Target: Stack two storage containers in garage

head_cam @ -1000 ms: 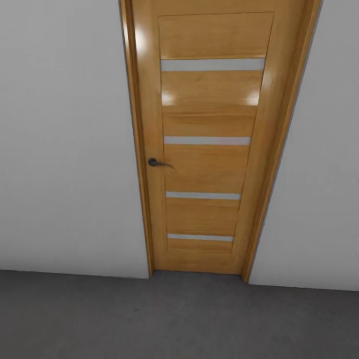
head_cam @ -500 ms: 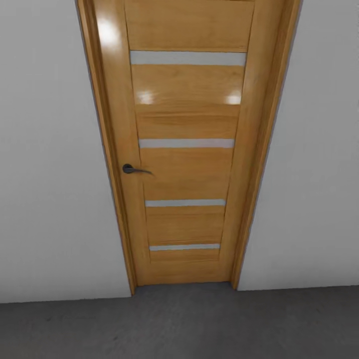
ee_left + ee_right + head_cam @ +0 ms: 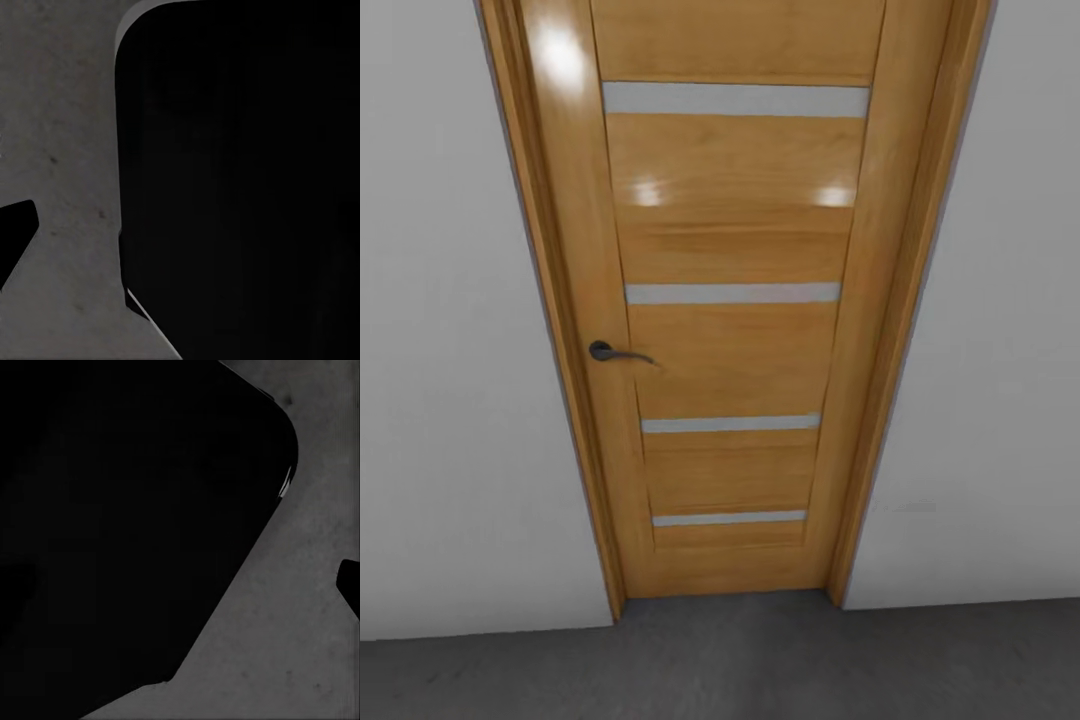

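door (image 3: pixel 735 330): closed, dead ahead, handle (image 3: pixel 618 352) on its left
floor (image 3: pixel 760 670): dark concrete (garage)
containers: none seen here
pincers: state can't tell
step: likely reaching the door; square up, go slow

Robot body visible via wrist cams only: big matte-black panel w/ rounded corner (image 3: pixel 240 180), thin pale edge line at its lower rim, plus same black slab w/ rounded corner (image 3: pixel 127 525) in right wrist view, small bright glint on its edge; no cables/markings discernible.
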Motion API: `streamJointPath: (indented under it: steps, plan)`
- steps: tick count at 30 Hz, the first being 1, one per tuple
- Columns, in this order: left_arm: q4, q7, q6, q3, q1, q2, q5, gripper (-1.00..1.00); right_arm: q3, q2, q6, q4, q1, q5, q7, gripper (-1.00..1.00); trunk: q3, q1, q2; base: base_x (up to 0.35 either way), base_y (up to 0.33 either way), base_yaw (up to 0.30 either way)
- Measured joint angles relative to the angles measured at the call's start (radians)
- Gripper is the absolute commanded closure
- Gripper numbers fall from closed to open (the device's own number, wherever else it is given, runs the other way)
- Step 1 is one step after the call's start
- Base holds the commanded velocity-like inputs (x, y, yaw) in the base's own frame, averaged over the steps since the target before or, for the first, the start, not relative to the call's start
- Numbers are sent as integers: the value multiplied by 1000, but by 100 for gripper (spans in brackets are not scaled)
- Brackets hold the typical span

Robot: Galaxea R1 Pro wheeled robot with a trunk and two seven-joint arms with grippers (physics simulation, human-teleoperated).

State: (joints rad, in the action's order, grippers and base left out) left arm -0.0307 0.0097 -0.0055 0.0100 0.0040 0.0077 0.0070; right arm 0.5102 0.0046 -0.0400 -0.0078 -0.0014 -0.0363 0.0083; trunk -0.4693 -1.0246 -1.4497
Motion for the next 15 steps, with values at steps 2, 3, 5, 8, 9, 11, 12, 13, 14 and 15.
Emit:
streamJointPath:
  steps: [2, 3, 5, 8, 9, 11, 12, 13, 14, 15]
  plan:
    - [0, 0, 0, 0, 0, 0, 0, -100, 0, 0, 0, 0, 0, 0, 0, -100, 0, 0, 0, 81, 0, 0]
    - [0, 0, 0, 0, 0, 0, 0, -100, 0, 0, 0, 0, 0, 0, 0, -100, 0, 0, 0, 51, 0, 0]
    - [0, 0, 0, 0, 0, 0, 0, -100, 0, 0, 0, 0, 0, 0, 0, -100, 0, 0, 0, 27, 0, 0]
    - [0, 0, 0, 0, 0, 0, 0, -100, 0, 0, 0, 0, 0, 0, 0, -100, 0, 0, 0, 10, 0, 0]
    - [0, 0, 0, 0, 0, 0, 0, -100, 0, 0, 0, 0, 0, 0, 0, -100, 0, 0, 0, 14, -6, 0]
    - [0, 0, 0, 0, 0, 0, 0, -100, 0, 0, 0, 0, 0, -1, 0, -100, 0, 0, 0, 66, -44, 0]
    - [0, 0, 0, 0, 0, 0, 0, -100, 0, 0, 0, 0, 0, -1, 0, -100, 0, 0, 0, 149, -108, 0]
    - [0, 0, -1, 0, 0, 0, 0, -100, 0, 0, 0, 0, 0, -1, 0, -100, 0, 0, 0, 182, -133, 0]
    - [0, 0, -1, 0, 0, 0, 0, -100, 0, 0, 0, 0, 0, -1, 0, -100, 0, 0, 0, 193, -142, 0]
    - [0, 0, -1, 0, 0, 0, 0, -100, 0, 0, 0, 0, 0, -1, 0, -100, 0, 0, 0, 211, -155, 0]
